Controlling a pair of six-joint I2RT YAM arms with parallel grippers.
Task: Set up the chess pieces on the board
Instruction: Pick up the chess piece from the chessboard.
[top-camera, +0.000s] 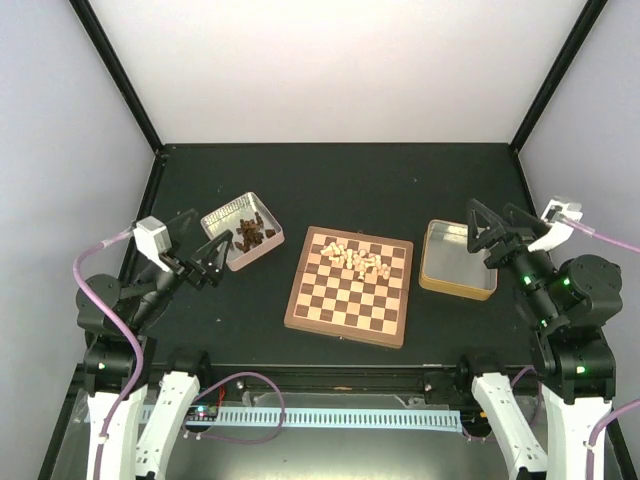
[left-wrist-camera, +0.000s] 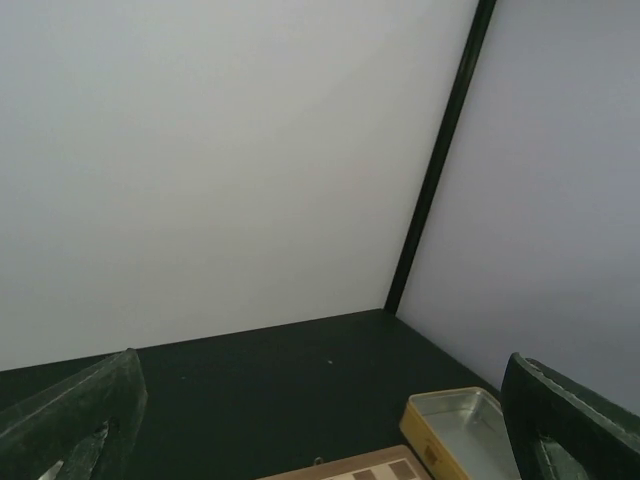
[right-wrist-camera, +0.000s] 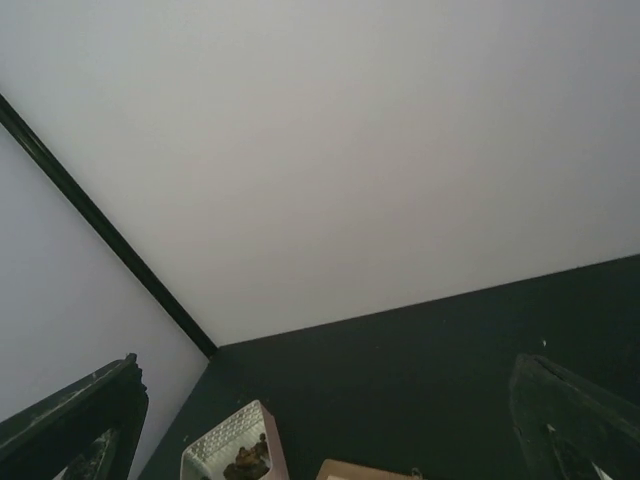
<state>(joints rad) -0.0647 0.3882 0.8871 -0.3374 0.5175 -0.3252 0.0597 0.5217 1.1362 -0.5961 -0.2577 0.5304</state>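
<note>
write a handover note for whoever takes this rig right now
Left gripper: open, holding nothing, beside the left tin, which holds dark pieces.
Right gripper: open, holding nothing, by the empty right tin.
Chess pieces: the cream ones sit in a loose heap on the far middle squares of the board.
Done: cream pieces are on the board, but none looks lined up in rows.
Left: stand each cream piece on its starting square. The dark pieces are not out of their tin yet.
</note>
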